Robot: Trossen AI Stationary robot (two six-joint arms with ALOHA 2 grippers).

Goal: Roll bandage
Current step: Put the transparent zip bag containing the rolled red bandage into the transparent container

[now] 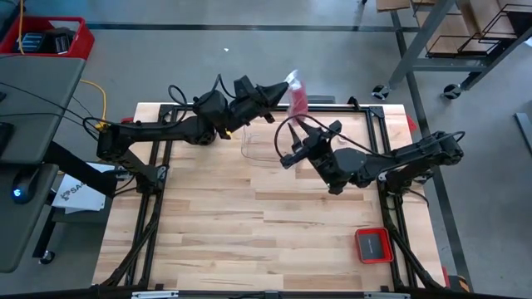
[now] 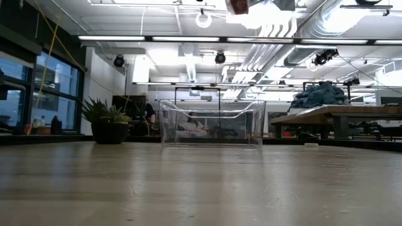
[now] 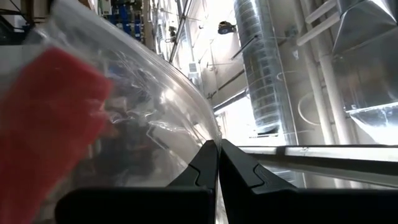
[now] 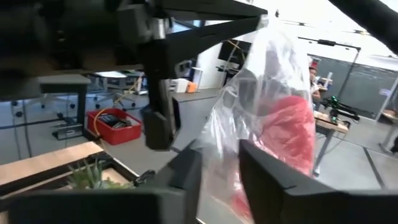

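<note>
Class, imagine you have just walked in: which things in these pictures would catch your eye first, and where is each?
First, the bandage, bright red inside a clear bag held up above the table's far edge. The left pincer is shut on the bag, and the right pincer straddles its lower part, fingers either side. Next comes a clear box standing on the table below them.
</note>
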